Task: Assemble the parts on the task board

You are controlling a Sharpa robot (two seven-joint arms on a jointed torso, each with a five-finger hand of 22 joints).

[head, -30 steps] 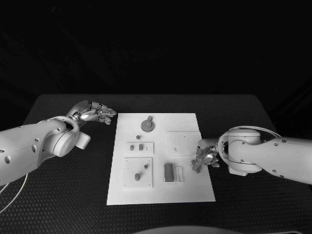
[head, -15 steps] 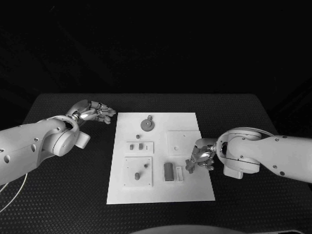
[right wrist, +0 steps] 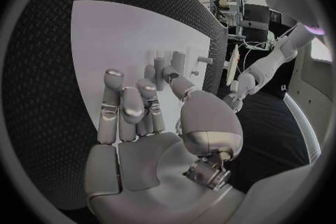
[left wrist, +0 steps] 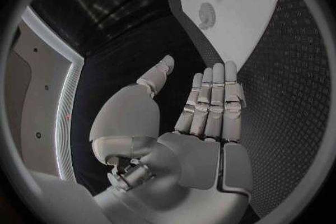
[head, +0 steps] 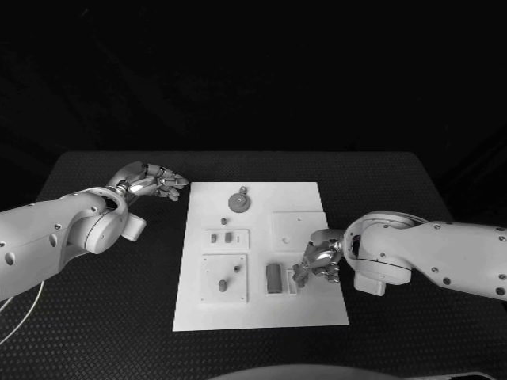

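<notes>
Item: small parts (head: 276,279), near the task board's (head: 310,194) front edge, mid-bench. Likely light, rigid, smooth; take by the long sides. Right robot hand (head: 320,261) just beside, fingers partly closed, most likely holding a small part. Left robot hand (head: 153,182) empty, off-board.

The head view looks down from above and behind the arms onto the black textured table (head: 116,317), taking in the whole flat white rectangular task board (head: 310,313) from a distance. Each wrist view sits close behind its own silver many-fingered hand, looking along the fingers toward the board (left wrist: 262,5) (right wrist: 105,39), which all three views share.
</notes>
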